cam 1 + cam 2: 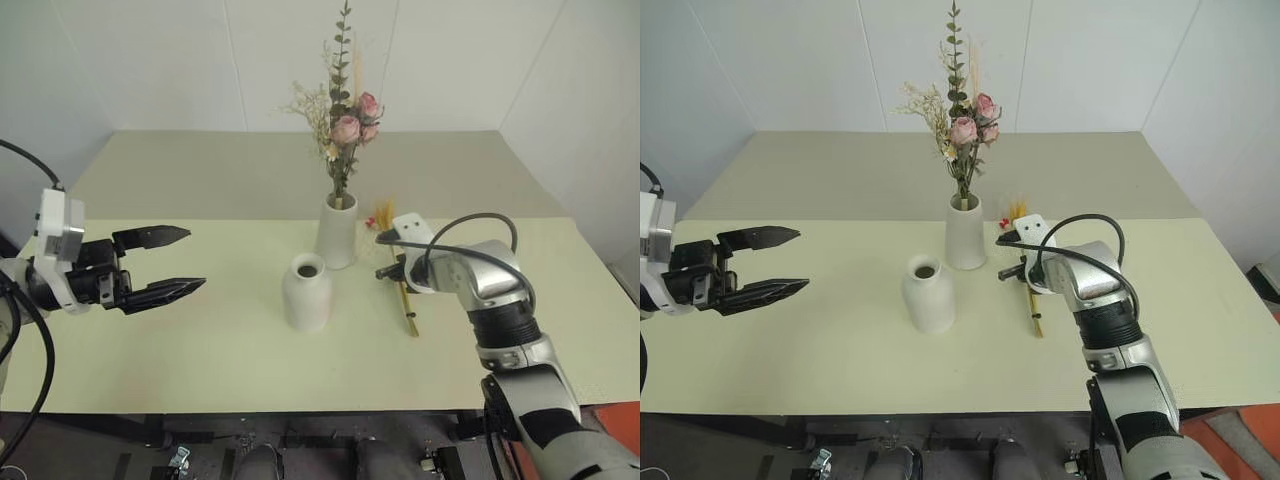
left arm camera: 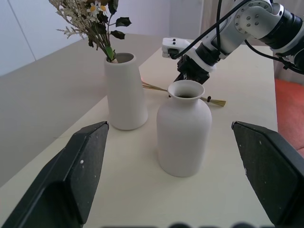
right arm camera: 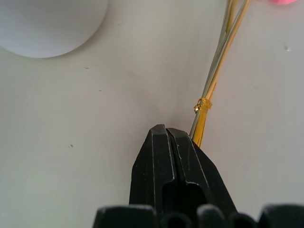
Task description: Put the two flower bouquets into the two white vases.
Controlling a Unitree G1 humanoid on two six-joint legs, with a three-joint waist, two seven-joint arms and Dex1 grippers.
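The pale green worktop (image 1: 200, 340) is carrying everything. The bushy bouquet (image 1: 342, 120) of cream sprigs, pink roses and eucalyptus is standing upright in the taller cylinder vase (image 1: 337, 232) near the middle of the worktop. The shorter bottle-shaped vase (image 1: 307, 292) is sitting just in front of it and slightly toward the robot's left, its narrow mouth holding nothing. The left hand (image 1: 168, 262) is hovering above the worktop well apart from both vases, its fingers spread wide and pointing toward them. The right hand (image 3: 172, 135) is reaching down to the worktop beside the taller vase, its fingers pressed together with their tips lying right against the thin bundle (image 1: 406, 300) of yellow-orange stalks; whether any stalk is pinched between them cannot be told. That bundle is lying flat on the worktop, to the right of the vases.
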